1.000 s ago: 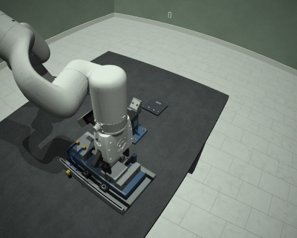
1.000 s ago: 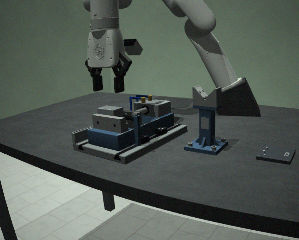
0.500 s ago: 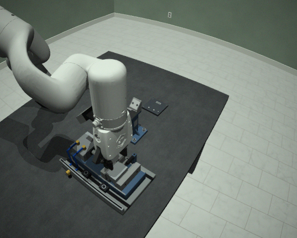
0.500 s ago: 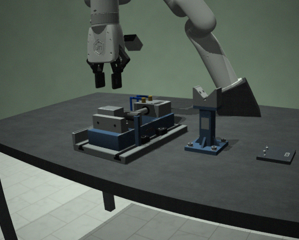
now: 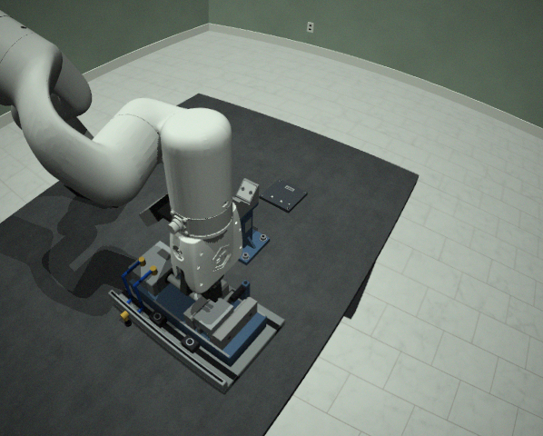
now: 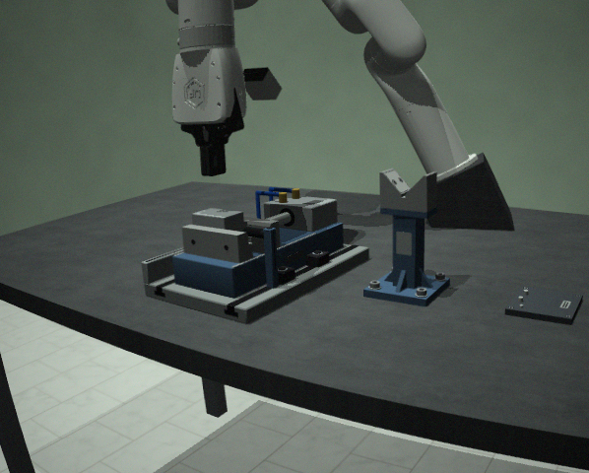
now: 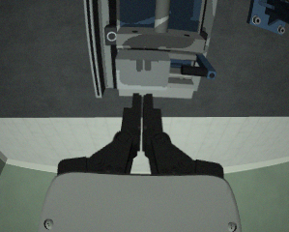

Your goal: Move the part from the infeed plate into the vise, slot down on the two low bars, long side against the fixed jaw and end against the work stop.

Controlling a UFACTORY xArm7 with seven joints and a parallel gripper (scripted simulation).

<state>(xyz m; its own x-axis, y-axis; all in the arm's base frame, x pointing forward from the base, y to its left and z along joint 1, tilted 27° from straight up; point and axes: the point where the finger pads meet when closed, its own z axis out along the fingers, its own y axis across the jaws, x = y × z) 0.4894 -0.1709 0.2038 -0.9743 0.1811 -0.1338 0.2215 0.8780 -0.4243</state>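
Black fingers of the gripper (image 6: 213, 164) were pressed together with nothing between them, and the gripper hung in the air above the vise (image 6: 243, 264), touching nothing. Directly below and slightly ahead of the fingertips, as the wrist view showed, lay the part (image 7: 143, 72), a grey block sitting between the vise jaws. Its upper face in that view carried only two small dark shadows of the fingertips; whether the milled slot faced down could not be told. The nearer grey jaw (image 6: 214, 242) stood on the blue vise body in the exterior view, with the part (image 6: 218, 218) just behind it. A short dark rod on a blue post (image 7: 194, 70), the work stop, pointed in between the jaws, to the right in the wrist view. Beyond the part, the air cylinder (image 6: 304, 211) with its rod and blue tubing occupied the far end of the vise. Farther off to the side of the gripper, the V-block (image 6: 407, 192) stood on a blue pedestal bolted to the dark tabletop (image 6: 335, 346), holding nothing. Farthest from the gripper lay the flat dark infeed plate (image 6: 544, 304), with no block on it.
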